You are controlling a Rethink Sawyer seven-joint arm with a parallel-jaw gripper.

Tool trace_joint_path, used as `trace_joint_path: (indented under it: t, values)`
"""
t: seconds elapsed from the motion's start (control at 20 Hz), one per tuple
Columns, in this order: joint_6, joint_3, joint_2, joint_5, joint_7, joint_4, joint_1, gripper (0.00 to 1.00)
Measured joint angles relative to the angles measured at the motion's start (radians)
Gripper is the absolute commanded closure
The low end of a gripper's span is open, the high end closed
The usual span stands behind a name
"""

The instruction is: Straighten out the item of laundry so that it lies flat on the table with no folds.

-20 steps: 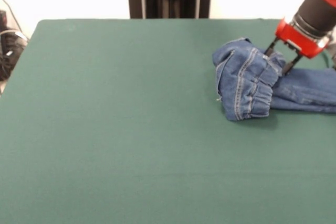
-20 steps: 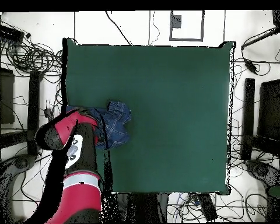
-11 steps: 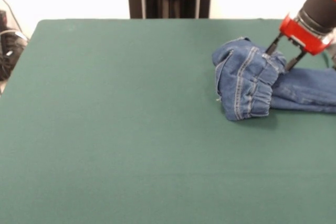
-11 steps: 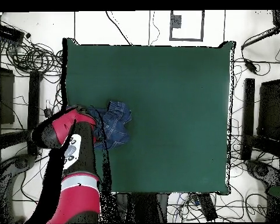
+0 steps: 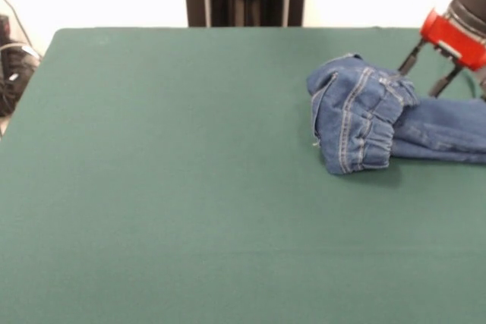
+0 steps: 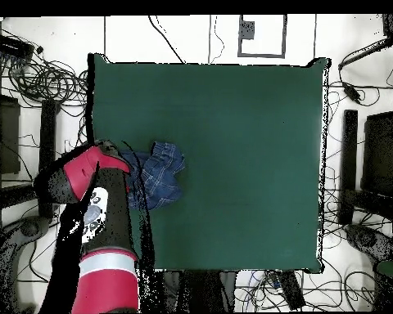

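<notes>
The gripper (image 5: 427,75) hangs with its two fingers spread and empty just above the bunched jeans (image 5: 364,119), which lie folded near the right edge of the green table (image 5: 167,172)

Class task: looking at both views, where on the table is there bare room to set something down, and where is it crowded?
The green table is bare from its left edge in the front view across to the bunched jeans, and along the whole near strip. The crowded part is the far right, where the jeans lie beside the open gripper.
</notes>
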Motion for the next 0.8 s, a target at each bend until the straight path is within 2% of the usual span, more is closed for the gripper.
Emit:
trace_joint_path:
  t: [0.45, 0.8]
  values:
    - [0.000, 0.000, -0.003, -0.001, 0.000, -0.058, -0.006, 0.00]
    - [0.000, 0.000, -0.002, -0.002, 0.000, -0.061, -0.008, 0.00]
